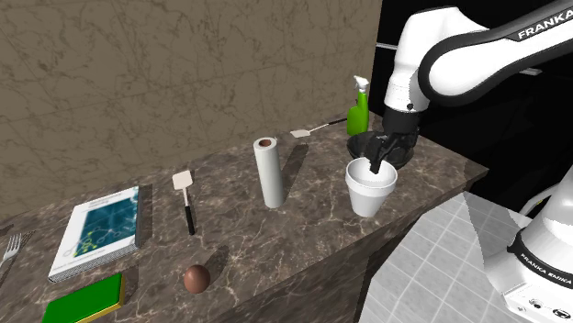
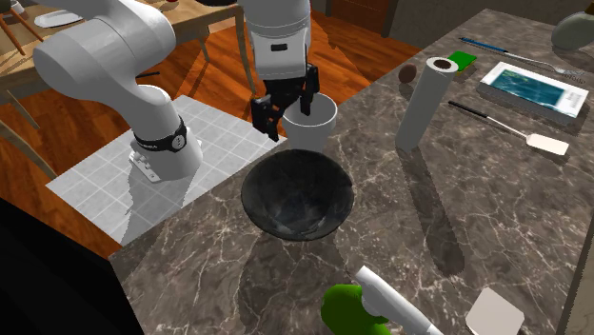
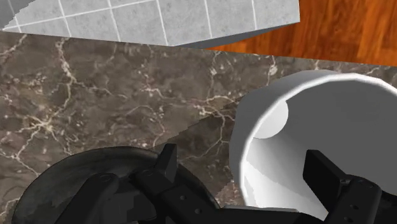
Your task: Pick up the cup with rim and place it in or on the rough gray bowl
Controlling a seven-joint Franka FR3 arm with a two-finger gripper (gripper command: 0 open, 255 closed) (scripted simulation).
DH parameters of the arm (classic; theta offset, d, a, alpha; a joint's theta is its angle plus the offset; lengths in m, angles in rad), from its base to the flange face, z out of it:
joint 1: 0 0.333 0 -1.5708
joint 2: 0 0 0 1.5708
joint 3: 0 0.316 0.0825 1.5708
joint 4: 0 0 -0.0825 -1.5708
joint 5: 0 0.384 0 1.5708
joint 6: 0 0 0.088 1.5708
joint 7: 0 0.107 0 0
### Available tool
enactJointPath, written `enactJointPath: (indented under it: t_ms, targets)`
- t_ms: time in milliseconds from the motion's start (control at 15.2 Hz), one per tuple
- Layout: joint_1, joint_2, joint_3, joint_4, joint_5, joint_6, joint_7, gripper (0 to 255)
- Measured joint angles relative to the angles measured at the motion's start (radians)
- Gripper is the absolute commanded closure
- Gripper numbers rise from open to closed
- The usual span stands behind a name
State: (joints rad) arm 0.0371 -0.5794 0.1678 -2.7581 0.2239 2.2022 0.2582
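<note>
Tool [image 2: 287, 112] astride white cup [image 2: 322, 124] wall; dark bowl [image 2: 297, 195] just beside, paper roll [image 2: 424, 105] near

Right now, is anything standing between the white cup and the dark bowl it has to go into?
Nothing visible. The white cup stands right beside the dark bowl, with just a strip of bare marble counter between them. The open hand straddles the cup's wall on the bowl side. The paper towel roll stands well aside.

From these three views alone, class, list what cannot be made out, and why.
Dark bowl: shoulder view, mostly behind the gripper.
Green spray bottle: second exterior view, cut by the bottom edge.
Book cover print: shoulder view, too small.
Fork: shoulder view, cut by left edge.
</note>
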Motion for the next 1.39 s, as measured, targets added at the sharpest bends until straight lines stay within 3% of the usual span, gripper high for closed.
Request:
enactJointPath:
  t_ms: [264, 660, 726, 1386]
  targets:
    - [0.003, 0.03, 0.006, -0.025, 0.008, 0.055, -0.003, 0]
    - [0.004, 0.034, 0.007, -0.028, 0.009, 0.063, -0.003, 0]
    - [0.004, 0.034, 0.007, -0.028, 0.009, 0.063, -0.003, 255]
    - [0.003, 0.033, 0.006, -0.027, 0.009, 0.063, -0.003, 255]
